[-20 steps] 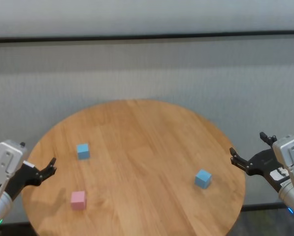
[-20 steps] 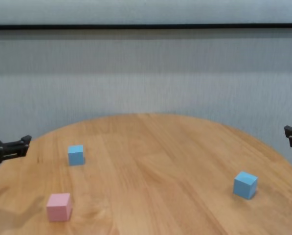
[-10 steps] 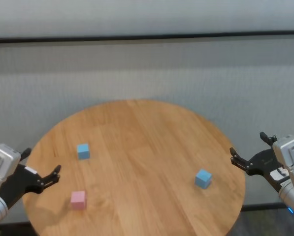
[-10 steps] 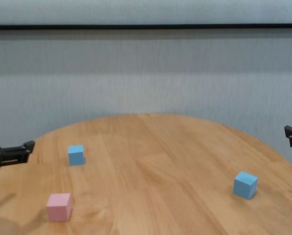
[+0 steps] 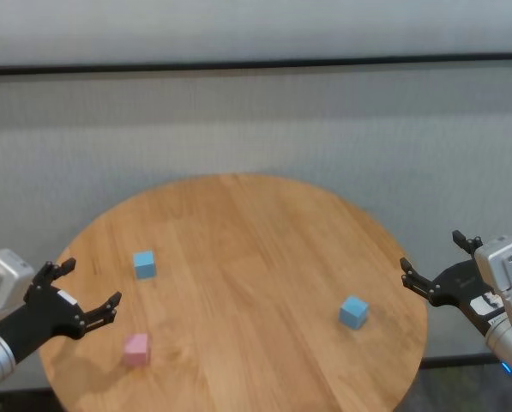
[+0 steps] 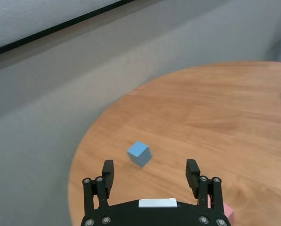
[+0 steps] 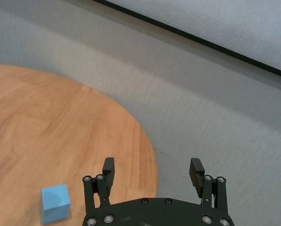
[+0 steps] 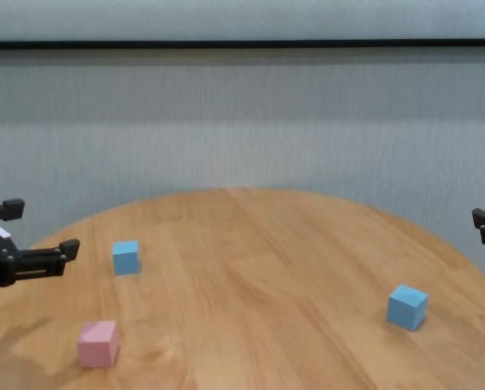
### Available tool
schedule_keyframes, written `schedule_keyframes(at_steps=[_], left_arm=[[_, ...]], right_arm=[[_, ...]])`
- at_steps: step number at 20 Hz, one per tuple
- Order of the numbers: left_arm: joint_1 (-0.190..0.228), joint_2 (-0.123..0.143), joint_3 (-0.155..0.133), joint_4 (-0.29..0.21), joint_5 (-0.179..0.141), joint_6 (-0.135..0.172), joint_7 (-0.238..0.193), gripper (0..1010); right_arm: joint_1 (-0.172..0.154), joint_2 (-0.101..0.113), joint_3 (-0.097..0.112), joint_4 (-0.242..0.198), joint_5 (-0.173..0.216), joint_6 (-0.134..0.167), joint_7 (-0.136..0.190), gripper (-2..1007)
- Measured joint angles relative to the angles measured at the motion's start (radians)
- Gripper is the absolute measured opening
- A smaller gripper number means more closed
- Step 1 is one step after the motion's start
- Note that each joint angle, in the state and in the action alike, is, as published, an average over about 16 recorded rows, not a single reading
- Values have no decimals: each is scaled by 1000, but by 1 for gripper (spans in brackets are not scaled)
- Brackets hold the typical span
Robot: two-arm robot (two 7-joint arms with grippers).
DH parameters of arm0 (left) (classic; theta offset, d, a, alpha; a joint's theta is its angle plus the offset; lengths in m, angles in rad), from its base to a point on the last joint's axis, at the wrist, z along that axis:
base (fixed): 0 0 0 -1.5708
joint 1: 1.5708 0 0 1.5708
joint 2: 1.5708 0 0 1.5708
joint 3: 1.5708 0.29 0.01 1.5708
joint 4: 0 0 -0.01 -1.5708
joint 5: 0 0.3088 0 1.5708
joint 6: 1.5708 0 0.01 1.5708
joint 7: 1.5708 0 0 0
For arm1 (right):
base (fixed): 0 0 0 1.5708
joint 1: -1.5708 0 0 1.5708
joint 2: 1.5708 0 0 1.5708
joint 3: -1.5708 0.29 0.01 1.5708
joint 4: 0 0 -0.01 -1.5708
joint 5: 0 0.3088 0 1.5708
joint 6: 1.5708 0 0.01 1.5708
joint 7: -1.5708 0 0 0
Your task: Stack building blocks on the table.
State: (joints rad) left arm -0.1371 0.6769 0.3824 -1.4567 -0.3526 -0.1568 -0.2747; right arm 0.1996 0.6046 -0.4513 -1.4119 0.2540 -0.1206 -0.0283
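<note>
Wood-grain planks in light brown cover the round desk (image 5: 238, 257) seen from my head. My left hand (image 5: 78, 296) hangs over the desk's left edge, fingers spread wide and holding nothing. The pink block (image 5: 136, 349) sits just beyond its fingertips, a little nearer to me; one blue block (image 5: 144, 263) lies farther out past it. My right hand (image 5: 434, 269) waits off the desk's right rim, also wide open and empty, with the second blue block (image 5: 353, 312) on the desk a short way inward from it.

From my chest, the left hand (image 8: 37, 236) points across the desk (image 8: 258, 268) toward the blue block (image 8: 125, 257), with the pink block (image 8: 97, 343) below it. The other blue block (image 8: 408, 306) rests near the right side.

My left wrist view shows two open fingers (image 6: 108, 172) framing the blue block (image 6: 139, 154) ahead, and a pink corner (image 6: 227, 213) beside one finger.

My right wrist view shows spread fingers (image 7: 196, 171) above the desk's rim, with a blue block (image 7: 55, 202) off to one side.
</note>
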Motion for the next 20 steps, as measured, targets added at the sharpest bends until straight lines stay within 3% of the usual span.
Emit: schedule_keyframes(at_steps=[10,20], left_arm=[[-30,-6,7,88,-44,-59,-165,1001],[-60,-29,28,138,-46,-76,-273,1001]], right_arm=[[0,0,0,0,0,0,0,1001],[0,0,0,0,0,0,0,1001]])
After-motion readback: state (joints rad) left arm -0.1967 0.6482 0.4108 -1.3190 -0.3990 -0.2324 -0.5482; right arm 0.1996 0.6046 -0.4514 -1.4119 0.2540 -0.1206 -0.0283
